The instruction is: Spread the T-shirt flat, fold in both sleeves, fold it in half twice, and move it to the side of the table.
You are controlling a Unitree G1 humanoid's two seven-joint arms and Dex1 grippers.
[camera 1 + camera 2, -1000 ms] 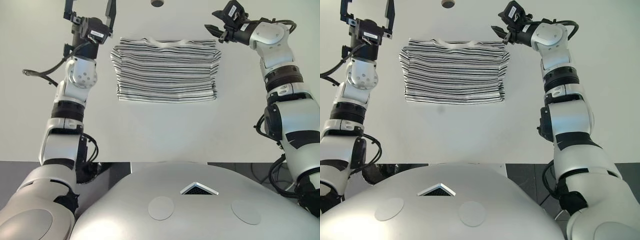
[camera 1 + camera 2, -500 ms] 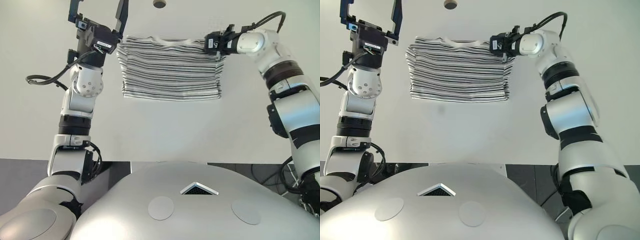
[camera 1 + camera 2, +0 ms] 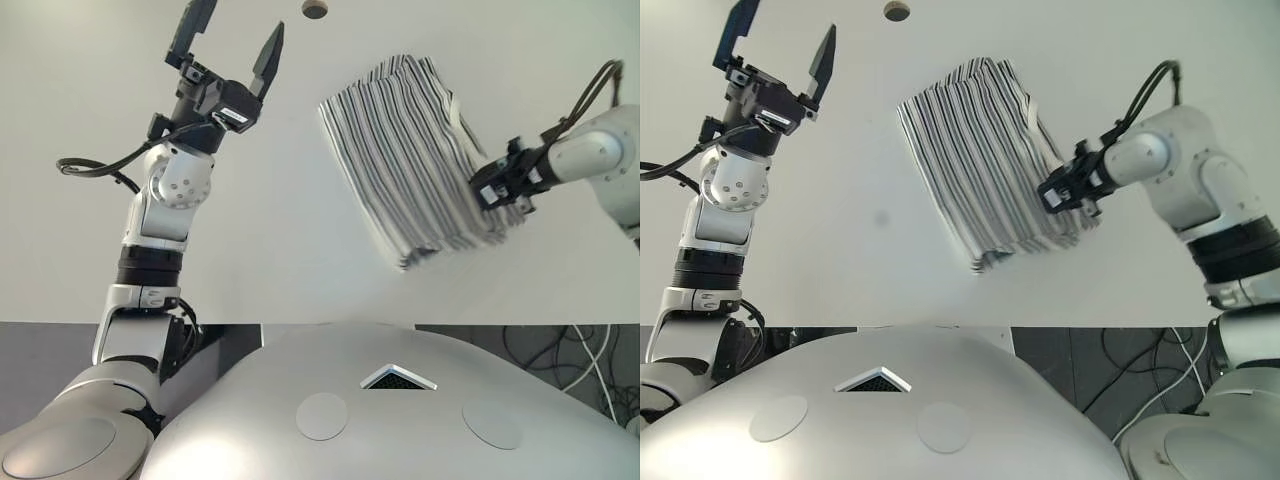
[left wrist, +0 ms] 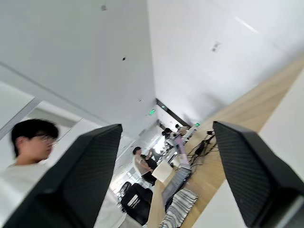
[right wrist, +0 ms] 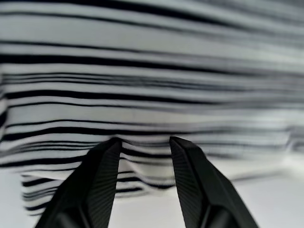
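Black-fingered left pincer raised over the white desk at the far left, spread wide, gripping nothing. Same wide gap between its fingers in the left wrist view. Just right of its tips, farther out on the desk, a small round hole.

Further right, well apart from that pincer, the folded striped T-shirt. Lies askew on the desk, long edges slanting, collar side turned toward the right pincer. Cannot tell whether its near end lies quite flat.

Right pincer part open, pressing on the shirt's right-hand part, stripes bunched around its tips. In the right wrist view, fingers narrowly apart, with the layered fabric lying beneath their tips. Below the right pincer, past the desk's near edge, loose cables.

Half a second ago: shirt square to the desk, collar along the far side, right pincer at its far right corner. Since then, swung round and dragged rightward and nearer, with the right pincer drawn back toward the right edge along with it. Left pincer tilted rightward and shifted slightly right, spread as before.
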